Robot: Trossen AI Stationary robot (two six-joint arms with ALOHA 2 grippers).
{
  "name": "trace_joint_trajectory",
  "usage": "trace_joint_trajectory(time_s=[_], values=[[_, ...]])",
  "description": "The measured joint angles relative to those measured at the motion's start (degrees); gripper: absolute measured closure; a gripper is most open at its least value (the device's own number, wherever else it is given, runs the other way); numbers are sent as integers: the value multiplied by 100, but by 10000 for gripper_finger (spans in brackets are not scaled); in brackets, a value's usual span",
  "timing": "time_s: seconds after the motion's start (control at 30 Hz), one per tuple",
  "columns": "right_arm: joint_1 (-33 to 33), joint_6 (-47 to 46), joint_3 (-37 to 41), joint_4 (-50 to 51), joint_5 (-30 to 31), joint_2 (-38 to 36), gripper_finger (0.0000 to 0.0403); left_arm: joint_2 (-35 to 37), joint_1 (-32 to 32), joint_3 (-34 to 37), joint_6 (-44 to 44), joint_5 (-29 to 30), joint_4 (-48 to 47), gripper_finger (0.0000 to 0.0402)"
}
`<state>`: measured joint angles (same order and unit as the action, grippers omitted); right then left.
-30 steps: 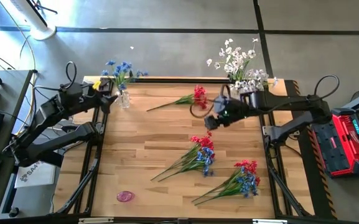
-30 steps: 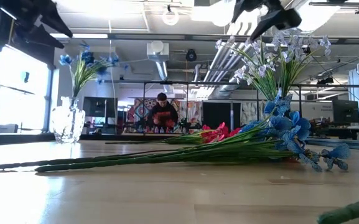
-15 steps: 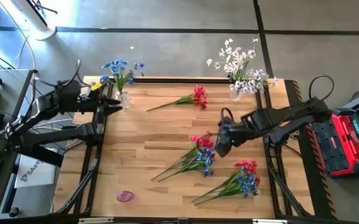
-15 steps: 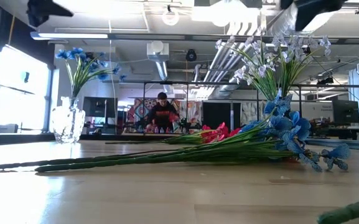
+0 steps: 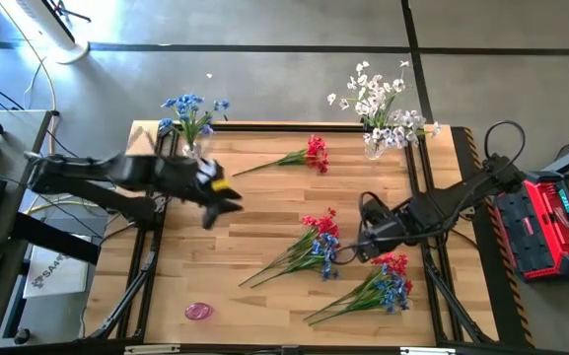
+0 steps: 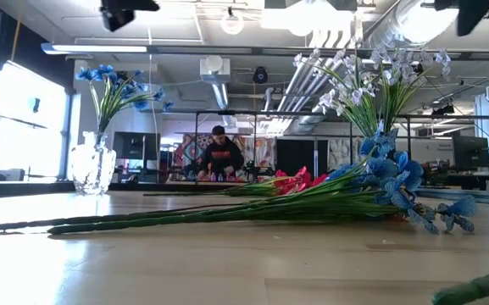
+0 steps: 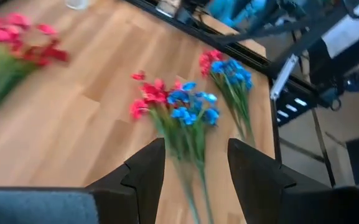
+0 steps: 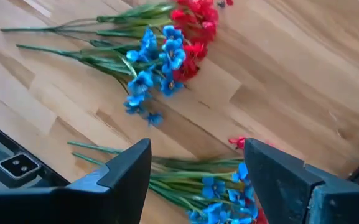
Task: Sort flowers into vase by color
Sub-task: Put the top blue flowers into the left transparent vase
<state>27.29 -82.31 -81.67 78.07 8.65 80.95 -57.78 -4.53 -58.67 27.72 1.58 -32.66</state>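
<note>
Grippers both stood open and empty: left gripper (image 5: 227, 200) over the desk's left half, right gripper (image 5: 361, 242) beside the mixed flowers (image 5: 319, 240) near centre.

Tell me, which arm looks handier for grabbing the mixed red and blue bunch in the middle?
Probably the right: its gripper hangs open right beside the middle bunch, while the left gripper is farther off.

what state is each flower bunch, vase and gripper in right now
Left gripper: open, empty, above the table.
Right gripper: open, empty.
Clear glass vase with blue flowers: upright.
Vase with white flowers: upright.
Red spray: lying flat.
Two red-and-blue bunches: lying flat.
</note>
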Motion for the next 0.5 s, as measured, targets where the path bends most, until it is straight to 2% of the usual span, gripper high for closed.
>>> trace_joint_trajectory(time_s=[0.23,0.5], values=[[357,-265,0,71,99,0,158,-1318,-914,0,218,255,1175,241],[636,-233,0,157,265,0,158,-2778,-1368,2,348,337,2432,241]])
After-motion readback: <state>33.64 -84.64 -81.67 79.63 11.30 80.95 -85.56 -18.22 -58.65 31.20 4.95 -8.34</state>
